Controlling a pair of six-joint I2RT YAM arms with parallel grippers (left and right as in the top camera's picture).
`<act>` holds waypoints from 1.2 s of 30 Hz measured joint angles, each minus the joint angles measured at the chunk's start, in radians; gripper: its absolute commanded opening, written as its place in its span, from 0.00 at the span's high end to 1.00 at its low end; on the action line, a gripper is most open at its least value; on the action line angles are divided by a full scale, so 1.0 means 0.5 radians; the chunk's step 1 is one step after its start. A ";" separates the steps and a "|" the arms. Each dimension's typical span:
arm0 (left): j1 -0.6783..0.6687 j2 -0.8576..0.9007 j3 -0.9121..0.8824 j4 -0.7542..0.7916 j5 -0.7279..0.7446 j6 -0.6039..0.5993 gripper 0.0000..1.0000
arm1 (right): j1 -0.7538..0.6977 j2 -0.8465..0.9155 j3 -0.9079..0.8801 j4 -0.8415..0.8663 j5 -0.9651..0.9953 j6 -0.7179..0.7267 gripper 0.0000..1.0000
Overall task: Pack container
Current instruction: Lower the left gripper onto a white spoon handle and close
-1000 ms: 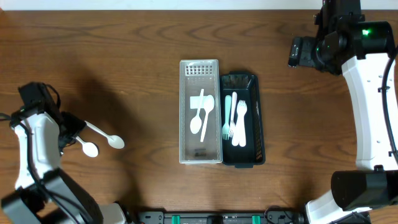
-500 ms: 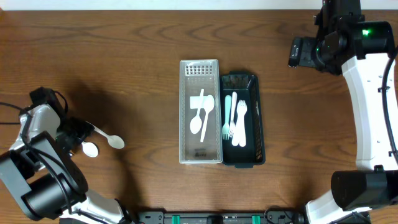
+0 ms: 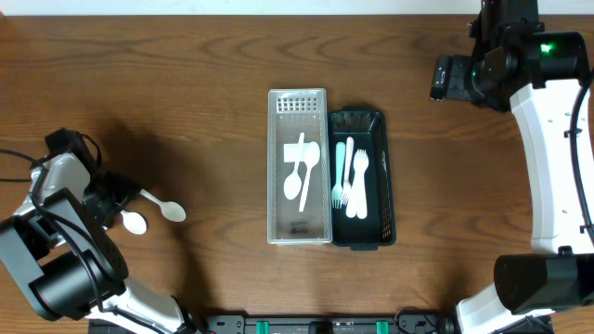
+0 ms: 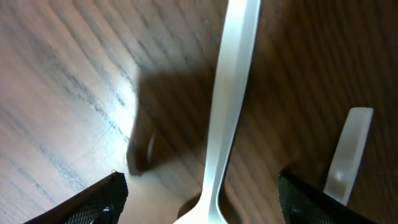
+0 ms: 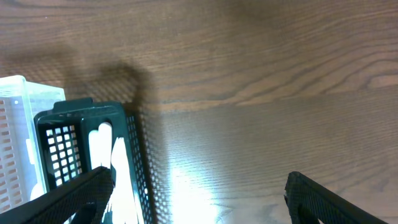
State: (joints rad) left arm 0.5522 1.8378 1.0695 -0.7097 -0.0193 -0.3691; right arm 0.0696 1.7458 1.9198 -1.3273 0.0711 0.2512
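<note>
Dark wood-grain table (image 3: 186,83), glare patches in both wrist views. Centre: clear tray (image 3: 316,218) with 2 spoons (image 3: 297,172). Black basket (image 3: 387,186) sits just beside it at 3 o'clock, forks (image 3: 357,181) inside. 2 loose spoons (image 3: 163,207) lie at 9 o'clock. Left fingers (image 4: 93,202) apart, straddling 1 handle. Right fingers (image 5: 74,196) apart, empty, at 1 o'clock.

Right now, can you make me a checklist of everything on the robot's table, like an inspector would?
Surface: brown wooden table, some glare.
Job's things: clear tray holding white spoons; black basket right beside it, holding forks; two loose spoons on the table at the left.
Clutter: nothing seen.
Grippers: left gripper open, fingers either side of one loose spoon's handle; right gripper open over bare wood near the basket's end.
Cables: black cable by the left arm.
Surroundings: black rail along the near edge.
</note>
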 measured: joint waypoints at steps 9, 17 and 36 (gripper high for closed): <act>0.005 0.047 0.046 0.007 0.042 0.010 0.19 | 0.000 0.000 0.000 -0.001 0.000 0.000 0.08; 0.007 0.057 0.047 0.006 0.047 0.014 0.20 | 0.000 0.000 0.000 -0.001 0.000 0.000 0.08; -0.009 0.078 0.064 0.021 0.146 0.011 0.76 | 0.000 0.000 0.000 -0.002 0.000 0.000 0.08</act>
State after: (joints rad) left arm 0.5476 1.8767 1.1015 -0.6991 0.0540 -0.3634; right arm 0.0696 1.7458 1.9198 -1.3281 0.0711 0.2512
